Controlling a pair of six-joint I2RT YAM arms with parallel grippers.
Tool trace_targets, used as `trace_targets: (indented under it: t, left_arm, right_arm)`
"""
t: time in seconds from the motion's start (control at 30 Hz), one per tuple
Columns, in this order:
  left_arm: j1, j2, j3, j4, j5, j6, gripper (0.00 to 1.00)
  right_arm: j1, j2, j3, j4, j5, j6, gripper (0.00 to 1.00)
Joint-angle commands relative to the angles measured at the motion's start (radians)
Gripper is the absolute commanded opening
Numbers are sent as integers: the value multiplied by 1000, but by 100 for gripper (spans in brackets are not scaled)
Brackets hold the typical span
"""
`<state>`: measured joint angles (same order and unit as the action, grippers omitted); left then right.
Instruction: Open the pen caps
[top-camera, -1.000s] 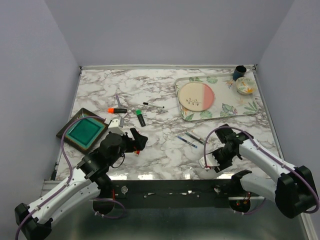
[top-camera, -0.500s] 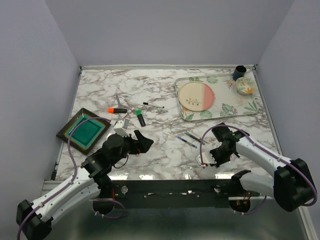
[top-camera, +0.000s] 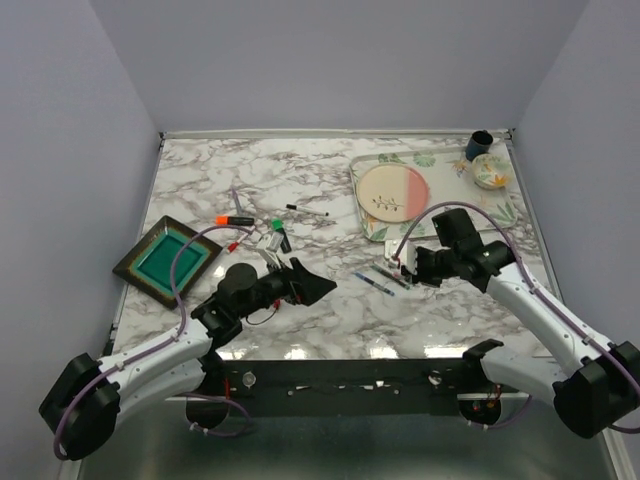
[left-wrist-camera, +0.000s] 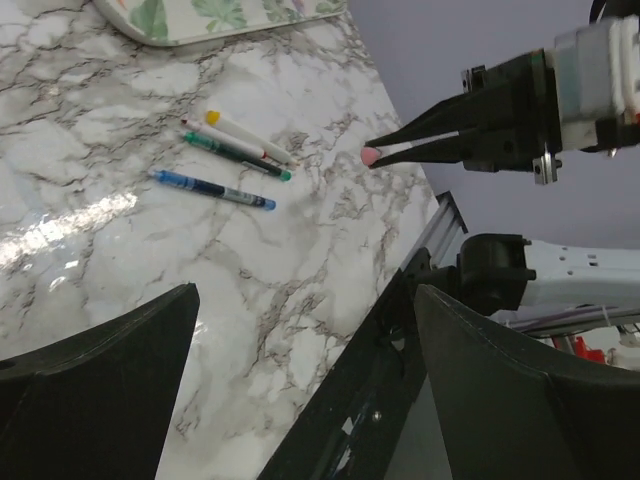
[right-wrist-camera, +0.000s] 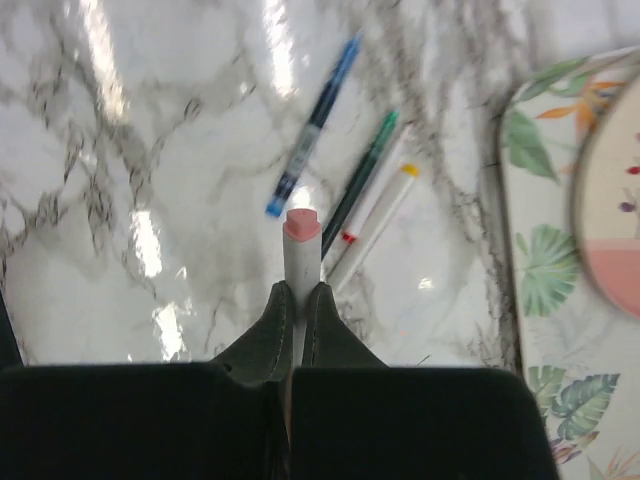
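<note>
Marbled surface (top-camera: 300, 180), lilac walls behind. Right hand (right-wrist-camera: 297, 300): clamped together on a white pen (right-wrist-camera: 300, 262), held off the surface at near right, pink cap (right-wrist-camera: 301, 223) on and pointing left. Left hand (top-camera: 318, 280): spread wide, empty, near centre, facing that cap. Lying beneath the held pen: blue pen (left-wrist-camera: 212, 188), green pen (left-wrist-camera: 237, 155), yellow-capped pen (left-wrist-camera: 250, 138). Far left: orange-capped highlighter (top-camera: 235, 220), green-capped highlighter (top-camera: 281, 236). Far right: leaf-print tray (top-camera: 505, 212). Caps likely light, stiff, smooth and slip-prone; best pinched across the sides, pulled straight along the barrel, barrel gripped firmly.
</note>
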<state>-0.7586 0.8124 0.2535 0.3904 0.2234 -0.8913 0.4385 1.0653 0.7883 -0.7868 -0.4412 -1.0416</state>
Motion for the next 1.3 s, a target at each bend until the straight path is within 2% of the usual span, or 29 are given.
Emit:
trace_targets:
  t: [0.0, 0.03, 0.13, 0.17, 0.2, 0.23, 0.27, 0.37, 0.47, 0.5, 0.57, 0.77, 0.93, 1.13, 1.2, 1.27]
  left_arm:
    - [-5, 79, 49, 270, 80, -15, 97]
    - [-7, 94, 55, 287, 80, -18, 97]
    - [-22, 158, 78, 355, 61, -26, 97]
    - [-28, 177, 102, 366, 54, -24, 97]
    - [-42, 220, 119, 372, 39, -18, 97]
    - [-51, 243, 137, 373, 30, -14, 97]
    - [-65, 267, 174, 375, 16, -9, 97]
    - [-126, 373, 260, 383, -44, 12, 97]
    - [-174, 500, 363, 364, -81, 20, 96]
    - [-183, 566, 387, 364, -79, 20, 94]
    - [-200, 629, 452, 370, -76, 9, 92]
    - [-223, 827, 591, 418, -61, -28, 82]
    - [-234, 930, 699, 308, -100, -35, 71]
    - [-251, 978, 797, 147, -156, -20, 67]
    - [-255, 987, 820, 107, -157, -20, 61]
    - [-263, 1002, 845, 81, -162, -14, 59]
  right_arm:
    - [-41, -39, 83, 150, -134, 359, 1]
    - [-55, -53, 89, 193, -136, 493, 1]
    - [-144, -82, 82, 360, -168, 656, 1]
    - [-199, -87, 66, 474, -151, 837, 0]
    - [-217, -88, 55, 518, -92, 923, 0]
    - [-236, -79, 51, 544, -33, 1002, 0]
    - [-256, -74, 40, 567, 28, 1170, 1]
    - [-320, -77, 2, 601, 70, 1367, 1]
    - [-378, -83, -17, 612, -9, 1487, 1]
    - [-397, -87, -46, 626, -92, 1518, 1]
    - [-434, -74, -73, 668, -157, 1603, 1]
    - [-540, -8, -103, 693, -297, 1667, 1]
    - [-543, -24, -124, 722, -327, 1677, 0]
    - [-543, -16, -138, 739, -330, 1680, 1]
    - [-543, -14, -138, 742, -330, 1683, 1]
    - [-543, -16, -141, 745, -330, 1684, 1]
